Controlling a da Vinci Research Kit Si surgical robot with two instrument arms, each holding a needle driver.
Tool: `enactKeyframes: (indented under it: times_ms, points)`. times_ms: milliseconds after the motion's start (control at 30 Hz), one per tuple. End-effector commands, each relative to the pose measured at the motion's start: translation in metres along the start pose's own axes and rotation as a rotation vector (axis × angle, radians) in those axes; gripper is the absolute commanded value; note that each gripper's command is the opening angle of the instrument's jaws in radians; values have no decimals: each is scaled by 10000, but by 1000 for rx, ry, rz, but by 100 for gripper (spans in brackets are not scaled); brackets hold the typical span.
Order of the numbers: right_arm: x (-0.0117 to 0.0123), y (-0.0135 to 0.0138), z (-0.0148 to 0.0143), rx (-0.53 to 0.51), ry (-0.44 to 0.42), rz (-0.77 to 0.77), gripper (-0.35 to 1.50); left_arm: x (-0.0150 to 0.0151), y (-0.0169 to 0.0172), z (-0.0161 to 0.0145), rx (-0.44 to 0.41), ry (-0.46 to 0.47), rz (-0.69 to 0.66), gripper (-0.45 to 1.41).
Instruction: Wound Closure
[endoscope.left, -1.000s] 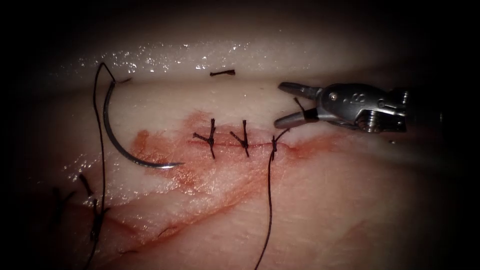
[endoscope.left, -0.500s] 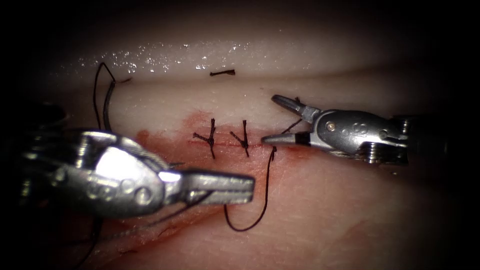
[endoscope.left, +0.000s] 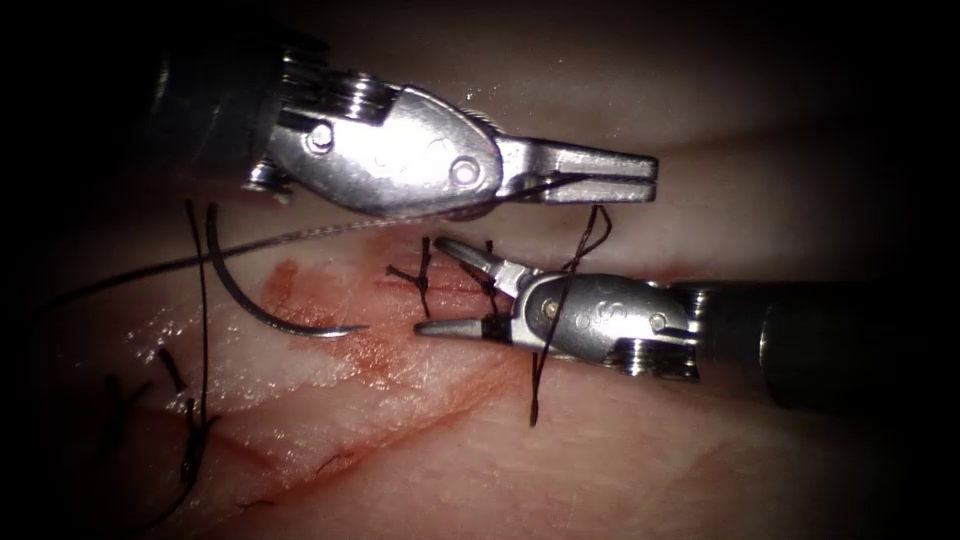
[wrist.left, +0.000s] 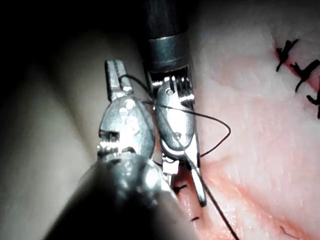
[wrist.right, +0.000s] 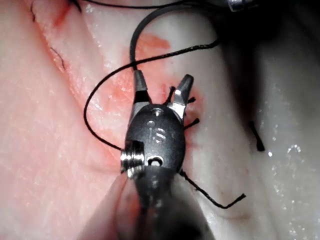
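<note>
My left tool (endoscope.left: 600, 178) has swung from low on the left up above the cut (endoscope.left: 450, 290), its jaws clamped on the thread (endoscope.left: 585, 235). The thread now drapes over my right tool (endoscope.left: 440, 285), which has moved left over the stitches (endoscope.left: 424, 275); I judge a loop for a knot is forming. The right tool's jaws are spread apart and hold nothing. The needle (endoscope.left: 250, 295) lies free on the tissue (endoscope.left: 650, 460), left of the cut, held by neither tool.
</note>
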Motion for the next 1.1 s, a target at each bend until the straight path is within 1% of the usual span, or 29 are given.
enactKeyframes:
  times_ms: [33, 67, 100, 167, 367, 433, 533, 567, 600, 667, 700, 767, 833, 933, 1033, 1100]
  points:
    - [1, -4, 4, 15, -4, -24, -35, -8, -4, 7, -9, 9, -13, -45]
    - [3, -5, 1, 18, -3, -53, -35, -16, -7, 8, -11, 27, -33, -45]
    - [3, -5, 1, 18, -3, -53, -35, -16, -7, 8, -11, 27, -33, -45]
    - [3, -7, -3, 25, -2, -98, -35, -28, -11, 10, -29, 56, -57, -45]
    - [9, -13, -9, 45, -12, -92, -35, -64, -21, 28, -45, 82, -48, -45]
    - [17, -21, -9, 39, -10, -89, -35, -85, -23, 36, -47, 81, -35, -45]
    - [42, -26, -19, -11, 41, -71, -35, -124, -18, 40, -36, 45, -24, -45]
    - [42, -26, -19, -11, 41, -71, -35, -124, -18, 40, -36, 45, -24, -45]
    - [53, -24, -24, -41, 69, -71, -35, -134, -15, 38, -32, 33, -14, -45]
    - [64, -23, -28, -66, 91, -80, -35, -143, -12, 38, -29, 23, -5, -45]
    - [76, -19, -34, -104, 99, -88, -35, -152, -6, 36, -24, 14, 5, -45]
    - [90, -12, -46, -171, 109, -91, -35, -162, 4, 34, -13, 16, 8, -45]
    - [95, -9, -53, -212, 114, -72, -35, -166, 11, 32, -4, 20, 10, -45]
    - [97, -4, -61, -260, 75, -47, -35, -169, 24, 32, 14, 27, 21, -45]
    - [87, 3, -65, -331, 28, 5, -33, -170, 42, 33, 45, 45, 27, -45]
    - [82, 5, -64, -341, 26, 26, -23, -173, 50, 35, 59, 59, 23, -45]
